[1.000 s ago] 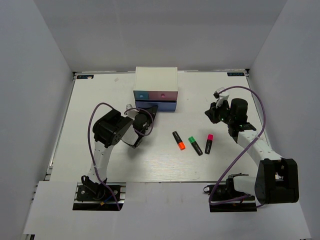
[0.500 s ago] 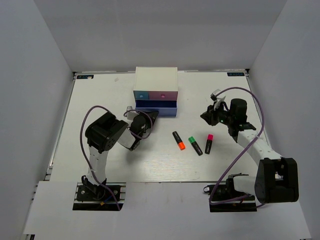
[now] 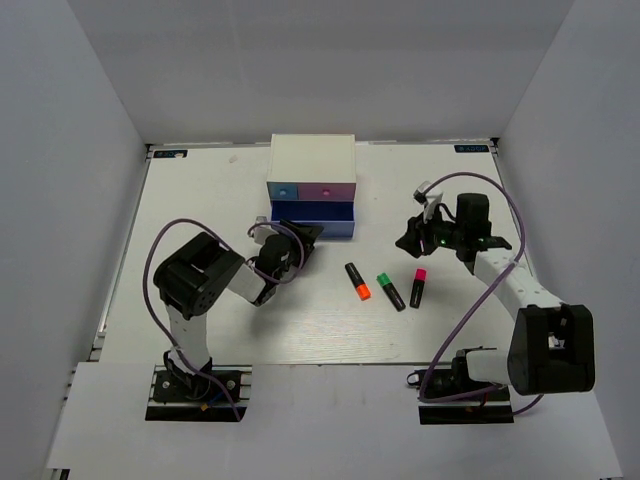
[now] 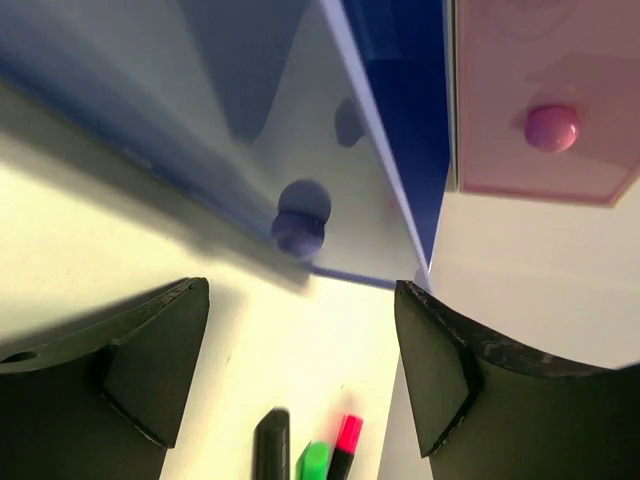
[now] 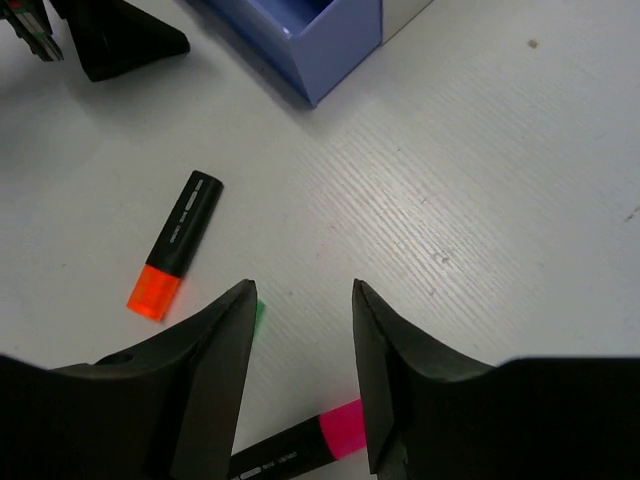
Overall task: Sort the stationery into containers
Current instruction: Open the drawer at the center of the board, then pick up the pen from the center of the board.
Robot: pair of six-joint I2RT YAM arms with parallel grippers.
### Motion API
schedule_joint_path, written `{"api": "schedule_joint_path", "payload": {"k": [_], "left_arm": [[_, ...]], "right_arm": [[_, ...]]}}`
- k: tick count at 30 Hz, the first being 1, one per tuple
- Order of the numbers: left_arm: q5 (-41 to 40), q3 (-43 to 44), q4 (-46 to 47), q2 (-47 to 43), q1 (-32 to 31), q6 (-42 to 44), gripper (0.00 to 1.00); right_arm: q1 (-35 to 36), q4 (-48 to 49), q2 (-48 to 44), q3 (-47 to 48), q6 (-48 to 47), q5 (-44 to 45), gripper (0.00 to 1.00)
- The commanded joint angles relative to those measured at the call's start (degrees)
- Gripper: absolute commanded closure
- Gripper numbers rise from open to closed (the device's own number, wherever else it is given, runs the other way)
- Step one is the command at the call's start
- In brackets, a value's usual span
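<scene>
Pink marker (image 5: 300, 443) under right gripper (image 5: 302, 292), jaws apart

A flat white matte surface (image 3: 200, 200) fills the floor of the enclosure, and in the right wrist view it shows a fine ridged grain and one small dark speck (image 5: 532, 43). Plain grey panels close it in: a back wall (image 3: 320, 70), a left wall (image 3: 60, 200) and a right wall (image 3: 585, 150). Two small dark rectangular labels sit at the far corners, one on the left (image 3: 172, 154) and one on the right (image 3: 472, 149). A pale white board (image 3: 330, 420) lies across the near edge.
</scene>
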Motion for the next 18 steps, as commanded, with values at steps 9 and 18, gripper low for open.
{"api": "schedule_joint_path", "payload": {"k": [9, 18], "left_arm": [[12.64, -6.62, -25.09, -21.29, -0.88, 14.69, 0.09], [10.8, -11.35, -46.72, -38.88, 0.43, 14.8, 0.0]], "right_arm": [[5.06, -23.58, 5.36, 4.2, -12.81, 0.76, 0.5], [12.8, -22.01, 9.93, 4.1, -4.81, 15.61, 0.42]]}}
